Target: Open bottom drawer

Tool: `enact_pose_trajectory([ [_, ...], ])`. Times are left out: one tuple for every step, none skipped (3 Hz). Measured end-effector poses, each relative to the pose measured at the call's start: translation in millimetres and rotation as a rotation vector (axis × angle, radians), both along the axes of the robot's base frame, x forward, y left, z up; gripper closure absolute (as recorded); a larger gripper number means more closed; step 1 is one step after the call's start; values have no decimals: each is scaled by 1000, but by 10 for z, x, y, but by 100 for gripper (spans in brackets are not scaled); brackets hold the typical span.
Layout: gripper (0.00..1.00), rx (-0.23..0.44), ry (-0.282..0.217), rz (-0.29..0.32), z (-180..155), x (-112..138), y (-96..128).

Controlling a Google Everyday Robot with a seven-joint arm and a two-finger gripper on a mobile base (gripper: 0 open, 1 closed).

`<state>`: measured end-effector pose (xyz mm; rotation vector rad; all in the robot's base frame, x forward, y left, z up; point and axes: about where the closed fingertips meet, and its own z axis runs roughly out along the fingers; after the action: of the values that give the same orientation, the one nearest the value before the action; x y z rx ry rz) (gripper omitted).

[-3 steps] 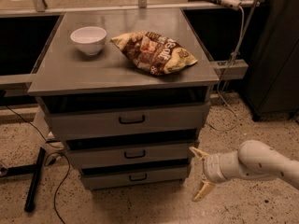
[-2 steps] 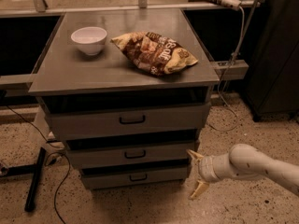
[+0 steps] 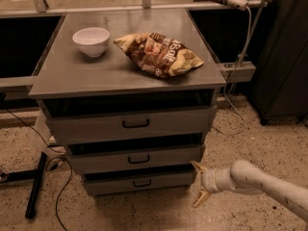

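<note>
The bottom drawer (image 3: 139,182) is the lowest and narrowest of three grey drawer fronts, with a small black bar handle (image 3: 142,183) at its centre. Its front stands about flush with the cabinet. My gripper (image 3: 199,184) comes in from the lower right on a white arm (image 3: 260,182). It is open, with two yellowish fingertips (image 3: 198,166) spread one above the other, just right of the bottom drawer's right end and well to the right of the handle. It holds nothing.
The middle drawer (image 3: 138,159) and the widest top drawer (image 3: 134,124) sit above. A white bowl (image 3: 91,41) and a chip bag (image 3: 159,53) lie on the cabinet top (image 3: 72,76). A black stand leg (image 3: 36,184) and cables lie on the speckled floor at left.
The gripper has moved left, closer to the right end of the bottom drawer. The drawers have not moved.
</note>
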<state>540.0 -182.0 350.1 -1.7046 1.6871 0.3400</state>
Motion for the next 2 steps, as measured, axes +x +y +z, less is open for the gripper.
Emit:
enact_pose_trajectory([
  [0,30,-24,6,-410,180,-27],
  [0,30,-23,7,-412,179,-24],
])
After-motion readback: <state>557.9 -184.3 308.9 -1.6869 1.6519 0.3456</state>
